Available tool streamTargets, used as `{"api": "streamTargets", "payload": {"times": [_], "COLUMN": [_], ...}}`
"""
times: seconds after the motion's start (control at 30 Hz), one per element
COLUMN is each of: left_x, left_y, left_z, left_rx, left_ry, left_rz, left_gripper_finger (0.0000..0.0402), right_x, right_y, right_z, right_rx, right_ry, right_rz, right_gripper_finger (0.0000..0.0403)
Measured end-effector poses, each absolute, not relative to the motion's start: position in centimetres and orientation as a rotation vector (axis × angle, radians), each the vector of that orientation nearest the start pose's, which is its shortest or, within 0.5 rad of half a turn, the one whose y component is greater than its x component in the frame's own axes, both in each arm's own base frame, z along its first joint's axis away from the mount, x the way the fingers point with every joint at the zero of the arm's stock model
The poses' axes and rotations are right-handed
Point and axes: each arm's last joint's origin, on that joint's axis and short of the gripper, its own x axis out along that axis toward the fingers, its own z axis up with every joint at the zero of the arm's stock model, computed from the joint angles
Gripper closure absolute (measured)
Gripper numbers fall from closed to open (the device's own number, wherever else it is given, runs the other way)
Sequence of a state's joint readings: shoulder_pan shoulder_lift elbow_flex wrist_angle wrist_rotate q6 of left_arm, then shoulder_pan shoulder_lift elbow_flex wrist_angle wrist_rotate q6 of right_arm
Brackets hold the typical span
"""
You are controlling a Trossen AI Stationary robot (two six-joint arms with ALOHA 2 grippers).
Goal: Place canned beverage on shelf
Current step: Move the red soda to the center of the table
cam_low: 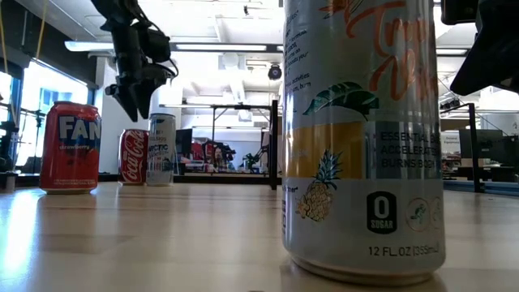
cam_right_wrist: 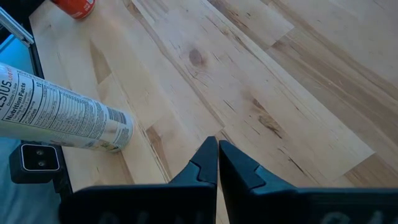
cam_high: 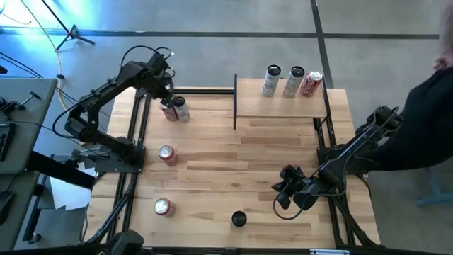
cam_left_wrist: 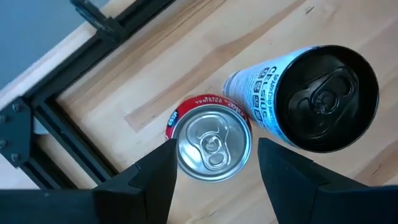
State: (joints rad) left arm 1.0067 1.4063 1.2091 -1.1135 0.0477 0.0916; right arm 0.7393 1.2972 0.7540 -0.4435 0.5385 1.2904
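The left pincer (cam_left_wrist: 216,155) hangs over the red can (cam_left_wrist: 214,143). Its fingers are parted about as wide as the can's top, one to each side, and hold nothing. The low view shows the tips above the rim, so the can stands free on the bench (cam_high: 212,170). A taller can with a black top (cam_left_wrist: 311,99) stands just beside the red one, on the side toward the shelf (cam_high: 279,106). Both are off the shelf's left end, past its black post.

The shelf carries three cans (cam_high: 292,81) in a row along its far edge, with bare board in front of them. Two more red cans (cam_high: 168,154) and a dark-topped one (cam_high: 239,218) wait on the bench, well apart from the shelf. The right pincer (cam_right_wrist: 217,149) is closed and empty, parked low over the bench in front of the shelf's right end.

The step looks like the reach for the next can, with the grasp not yet made. The next move calls for a straight descent around the red can. The finger on the tall can's side must slip between the two without tipping either, and the pincer then closes below the rim.
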Motion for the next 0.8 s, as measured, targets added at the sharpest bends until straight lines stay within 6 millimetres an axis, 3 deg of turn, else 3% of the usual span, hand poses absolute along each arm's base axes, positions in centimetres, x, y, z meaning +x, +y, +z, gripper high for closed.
{"api": "streamTargets", "payload": {"times": [0.5,0.8], "left_x": [13.58,13.47], "left_y": [21.33,20.95], "left_z": [28.12,28.03], "left_rx": [-0.397,-0.389], "left_ry": [1.282,1.305], "left_rz": [0.591,0.509], "left_gripper_finger": [0.0137,0.0110], "right_x": [18.77,18.77], "right_y": [15.11,15.11], "right_z": [20.52,20.52], "right_rx": [0.630,0.630], "right_ry": [0.746,0.746], "right_rz": [-0.331,-0.331], "right_gripper_finger": [0.0402,0.0402]}}
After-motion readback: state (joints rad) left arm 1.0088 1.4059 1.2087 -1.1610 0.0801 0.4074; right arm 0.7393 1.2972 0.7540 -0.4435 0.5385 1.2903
